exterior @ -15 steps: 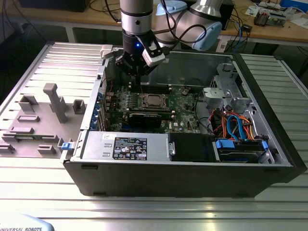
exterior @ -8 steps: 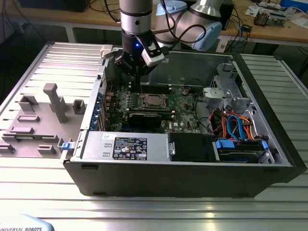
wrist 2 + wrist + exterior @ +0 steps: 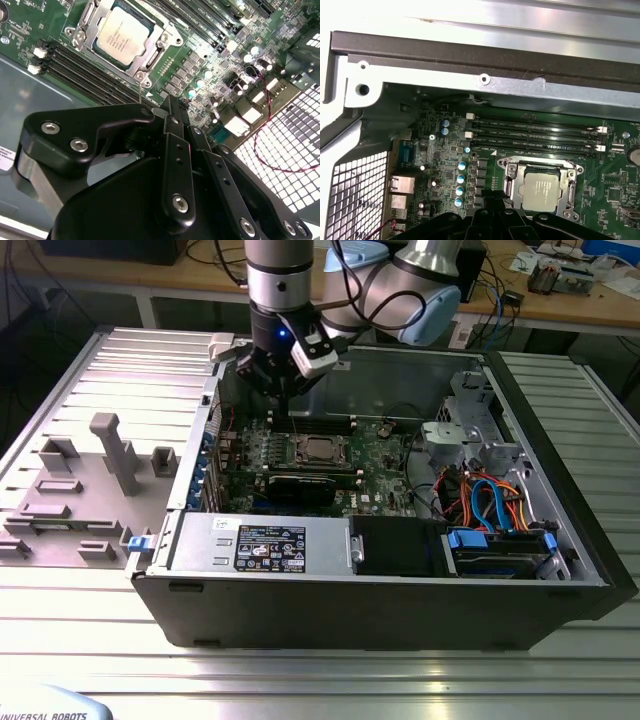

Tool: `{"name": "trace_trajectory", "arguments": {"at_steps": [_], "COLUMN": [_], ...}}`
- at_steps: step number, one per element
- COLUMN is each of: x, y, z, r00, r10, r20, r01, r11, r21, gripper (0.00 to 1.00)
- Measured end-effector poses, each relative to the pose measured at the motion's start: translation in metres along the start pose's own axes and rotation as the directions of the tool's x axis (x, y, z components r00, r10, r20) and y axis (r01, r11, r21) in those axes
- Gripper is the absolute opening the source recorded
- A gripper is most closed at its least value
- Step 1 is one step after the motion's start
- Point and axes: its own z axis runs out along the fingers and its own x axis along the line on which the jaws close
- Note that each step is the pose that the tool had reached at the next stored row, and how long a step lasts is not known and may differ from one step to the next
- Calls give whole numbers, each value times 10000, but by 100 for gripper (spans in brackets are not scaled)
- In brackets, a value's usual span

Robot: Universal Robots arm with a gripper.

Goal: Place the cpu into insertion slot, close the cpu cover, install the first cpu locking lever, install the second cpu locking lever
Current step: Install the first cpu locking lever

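Pincer (image 3: pixel 167 102) pressed together, gripping nothing, hanging over the green board (image 3: pixel 20 20), apart from the chip. Cpu (image 3: pixel 122 34) sits in the insertion slot (image 3: pixel 80 32) (silvery top up). Cpu cover (image 3: pixel 150 60) lies flat around it, beside the memory slots (image 3: pixel 85 67).

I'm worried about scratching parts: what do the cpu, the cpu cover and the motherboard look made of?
The cpu looks capped in matte silvery-grey metal with a soft sheen. The cpu cover seems thin stamped sheet metal, probably steel, shinier, with bright glints along its edges. The motherboard looks like green lacquered laminate, slightly glossy between soldered parts.
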Motion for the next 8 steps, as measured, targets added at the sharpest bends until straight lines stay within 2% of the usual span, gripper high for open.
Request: {"name": "trace_trajectory", "arguments": {"at_steps": [4, 8], "x": [11, 6], "y": [32, 101], "z": [0, 1], "r00": [10000, 10000], "r10": [0, 0], "r20": [0, 0], "r01": [0, 0], "r11": [10000, 10000], "r21": [0, 0], "gripper": [11, 11]}}
